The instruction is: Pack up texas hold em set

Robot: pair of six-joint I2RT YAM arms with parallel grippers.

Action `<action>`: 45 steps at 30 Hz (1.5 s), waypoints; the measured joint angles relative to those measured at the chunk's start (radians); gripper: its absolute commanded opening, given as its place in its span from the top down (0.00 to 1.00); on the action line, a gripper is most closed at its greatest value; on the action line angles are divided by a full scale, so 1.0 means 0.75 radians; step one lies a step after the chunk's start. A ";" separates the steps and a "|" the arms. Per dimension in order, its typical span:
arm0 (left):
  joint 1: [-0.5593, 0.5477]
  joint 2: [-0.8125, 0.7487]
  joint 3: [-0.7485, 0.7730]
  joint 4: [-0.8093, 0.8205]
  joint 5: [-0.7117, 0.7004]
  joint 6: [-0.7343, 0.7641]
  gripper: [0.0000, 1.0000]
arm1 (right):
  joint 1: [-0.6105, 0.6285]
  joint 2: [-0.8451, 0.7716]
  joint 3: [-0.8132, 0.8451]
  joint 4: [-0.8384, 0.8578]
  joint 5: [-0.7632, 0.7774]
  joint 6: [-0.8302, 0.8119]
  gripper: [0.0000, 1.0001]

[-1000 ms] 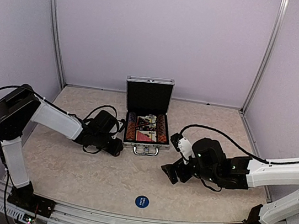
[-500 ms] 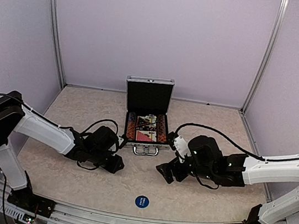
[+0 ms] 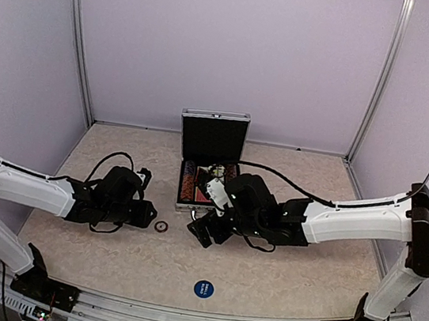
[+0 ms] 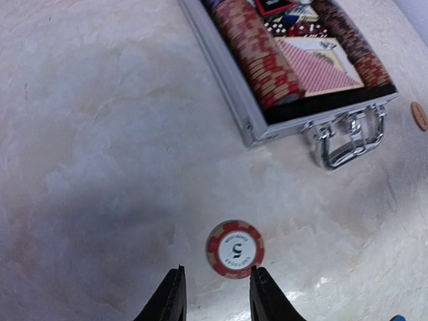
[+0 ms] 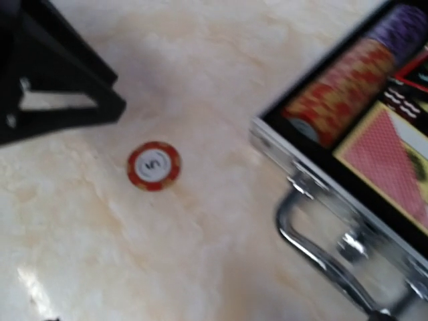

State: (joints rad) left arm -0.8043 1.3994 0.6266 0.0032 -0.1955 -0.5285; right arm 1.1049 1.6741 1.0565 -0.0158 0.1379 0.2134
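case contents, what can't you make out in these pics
- Top view: the right arm hides the front right of the case; the pieces are too small to name.
- Left wrist view: the top edge cuts off the case's far end; the right edge cuts a tan disc.
- Right wrist view: blur smears the chips and handle; the right edge cuts the case.

A red poker chip (image 4: 235, 249) lying flat on the worktop (image 4: 100, 167) bears the numeral 5 on its white centre, ringed by small lettering too fine to read. A blue round button (image 3: 203, 289) near the worktop's front edge carries white print too small to read.
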 measured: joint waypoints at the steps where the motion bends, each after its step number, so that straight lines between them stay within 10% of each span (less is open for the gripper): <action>1: 0.014 0.006 -0.032 0.013 0.007 -0.009 0.67 | 0.004 0.035 0.038 -0.008 -0.002 -0.007 0.00; 23: 0.100 0.409 -0.012 0.465 0.257 -0.035 0.76 | 0.051 0.359 0.345 -0.152 0.051 -0.087 0.00; 33: -0.114 0.416 -0.038 0.532 0.285 -0.153 0.76 | 0.051 0.359 0.328 -0.161 0.078 -0.124 0.00; 45: 0.106 0.020 -0.122 0.251 0.096 -0.166 0.45 | 0.050 0.392 0.357 -0.157 -0.023 -0.191 0.00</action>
State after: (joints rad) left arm -0.7246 1.4147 0.5354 0.1913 -0.1238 -0.6529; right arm 1.1423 1.9682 1.3239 -0.1333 0.1204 0.0700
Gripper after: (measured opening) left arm 0.477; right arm 0.997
